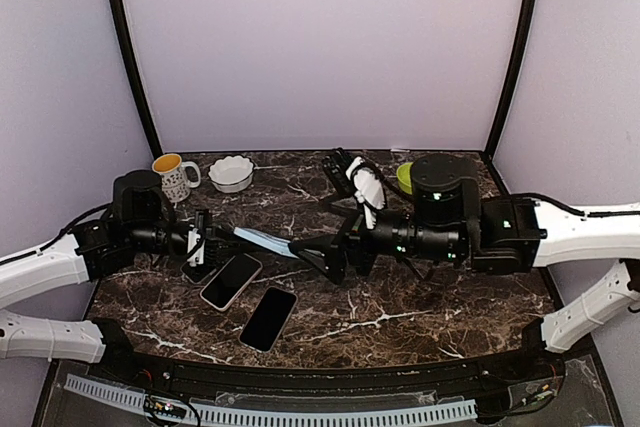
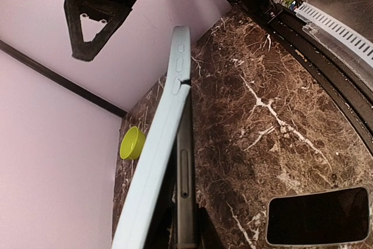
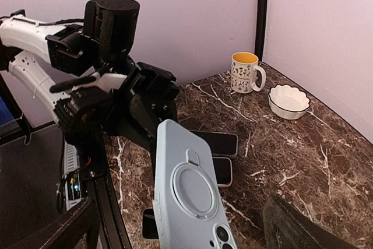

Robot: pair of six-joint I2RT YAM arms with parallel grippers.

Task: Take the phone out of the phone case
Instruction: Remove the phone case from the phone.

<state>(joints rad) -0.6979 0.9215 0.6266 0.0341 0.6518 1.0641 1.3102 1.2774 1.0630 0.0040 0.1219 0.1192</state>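
One phone case (image 1: 265, 240), left end effector (image 1: 210, 237) clamped on it, right end effector (image 1: 314, 252) spread apart

light: soft, even, moderately bright | shadows: weak | glare: mild sheen on bench (image 1: 420, 299) | focus: right-wrist bottom corners blurry | edges: top view bowed

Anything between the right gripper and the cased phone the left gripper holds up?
Nothing visible. The right gripper is open at the free end of the phone case, only air between; the spare phones lie on the table below.
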